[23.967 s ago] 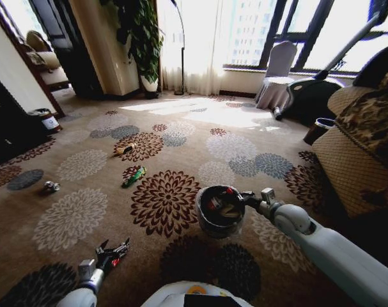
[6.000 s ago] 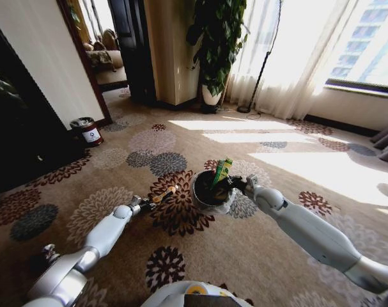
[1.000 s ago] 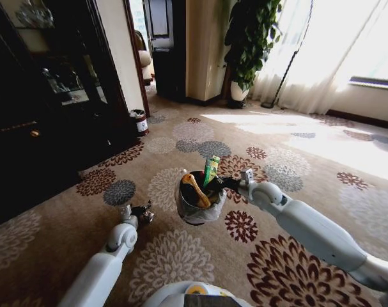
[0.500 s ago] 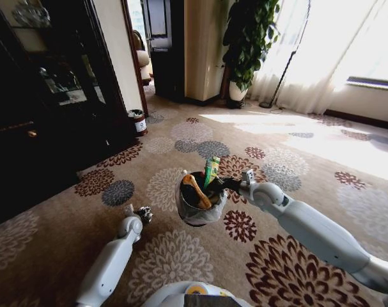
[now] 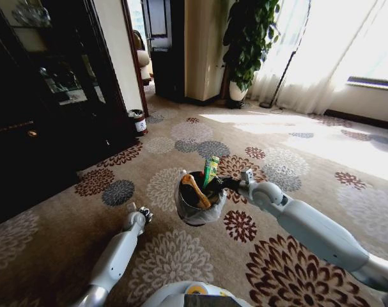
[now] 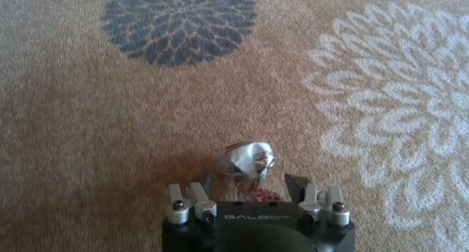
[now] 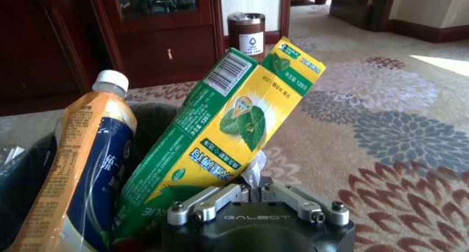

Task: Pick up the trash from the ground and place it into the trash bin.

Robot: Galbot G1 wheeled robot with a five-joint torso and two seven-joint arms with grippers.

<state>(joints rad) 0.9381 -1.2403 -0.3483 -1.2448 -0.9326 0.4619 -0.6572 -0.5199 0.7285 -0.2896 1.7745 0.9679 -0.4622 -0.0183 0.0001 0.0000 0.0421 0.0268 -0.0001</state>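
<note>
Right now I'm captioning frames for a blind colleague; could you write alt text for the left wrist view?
The left gripper, fingers spread open, points down at a crumpled silver can lying on the patterned carpet, just ahead of its fingertips. A grey flower motif and a white one show on the tan carpet beyond.

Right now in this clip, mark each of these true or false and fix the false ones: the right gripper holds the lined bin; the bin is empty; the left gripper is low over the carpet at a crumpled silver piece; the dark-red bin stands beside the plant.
1. The right gripper holds the trash bin off the carpet. True.
2. The bin is empty. False: a green and yellow box and an orange bottle stick out of it.
3. The left gripper is low over the carpet at a crumpled silver piece. True.
4. The dark-red bin stands beside the plant. False: it stands by the dark cabinet.
</note>
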